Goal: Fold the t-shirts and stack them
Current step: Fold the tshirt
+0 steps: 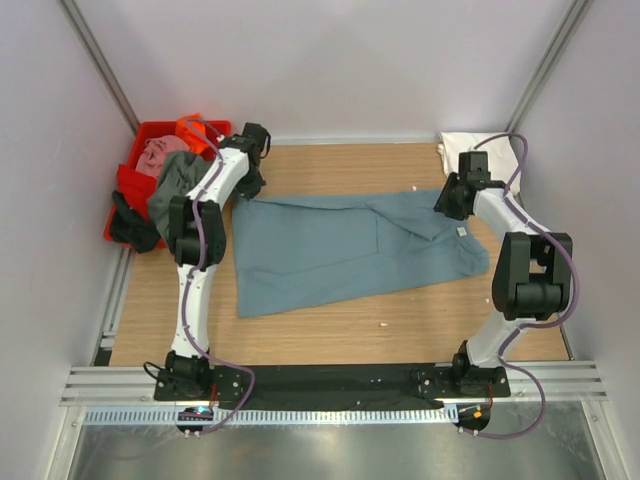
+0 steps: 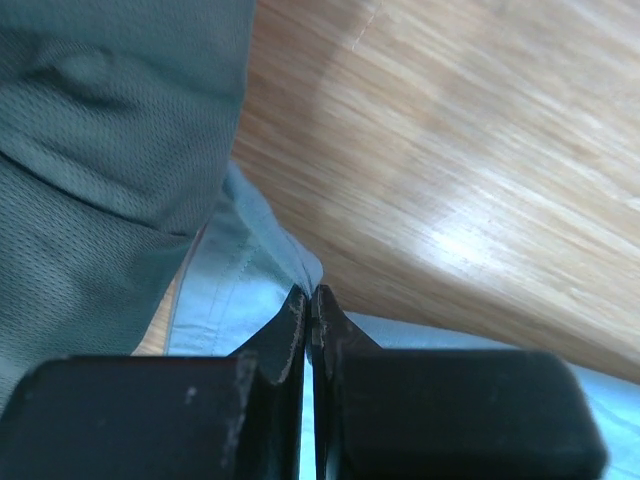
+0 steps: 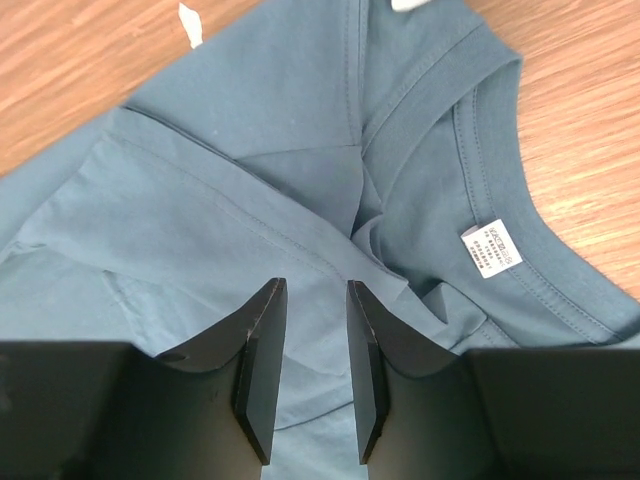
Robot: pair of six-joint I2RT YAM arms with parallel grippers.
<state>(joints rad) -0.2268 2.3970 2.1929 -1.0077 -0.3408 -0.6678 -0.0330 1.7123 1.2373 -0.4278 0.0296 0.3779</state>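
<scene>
**Teal-blue shirt part-folded on the bench, both tools at its far edge**

Top external: The teal-blue t-shirt [image 1: 340,250] lies flat across the middle of the bench [image 1: 330,335], with its collar towards the right arm. One long side is already turned in over the body. The left tool [image 1: 247,188] sits at the shirt's far left corner, just beside the red tub [image 1: 150,132]. The tub holds unfolded garments, and a grey-green shirt [image 1: 172,185] hangs over its rim. The right tool [image 1: 447,203] is at the collar end. A white shirt [image 1: 470,142] lies in the far right corner, well apart from the work. Judgement: with one tool at each end of the same edge, the arms can lift and carry that edge evenly.

Left wrist: The fingers are pressed together with no gap to speak of. Pale blue hem shows on both sides of the tips and seems to be nipped between them, though the contact itself is hidden. Grey-green mesh cloth lies close on the left.

Right wrist: The fingers stand a narrow gap apart with nothing between them. They are poised above the turned-in fold beside the neck label [image 3: 490,250]. Judgement: this end is not yet gripped.
</scene>
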